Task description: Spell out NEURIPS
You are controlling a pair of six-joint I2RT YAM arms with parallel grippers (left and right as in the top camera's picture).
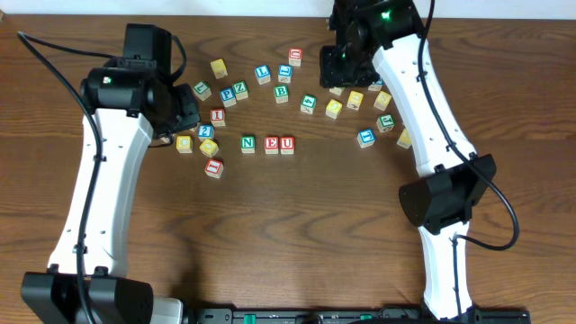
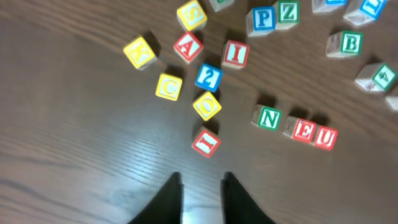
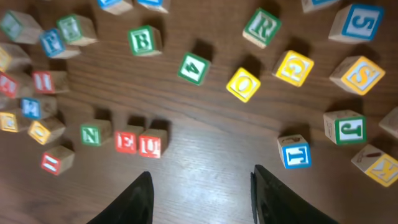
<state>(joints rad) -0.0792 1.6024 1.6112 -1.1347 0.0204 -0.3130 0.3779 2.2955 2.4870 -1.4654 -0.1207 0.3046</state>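
Green-lettered wooden R cube lies ahead of my right tool, wide and empty; left tool narrow, empty, farther

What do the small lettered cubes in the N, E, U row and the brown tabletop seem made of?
Green N cube, red E cube, red U cube: apparently pale bare wood, tan matte sides; framed letters look printed or painted. Dark brown table: wood or wood-look laminate, streaky grain, slight sheen; which is unclear.

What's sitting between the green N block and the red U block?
The red E block, between the green N and the red U; the overhead view shows it.
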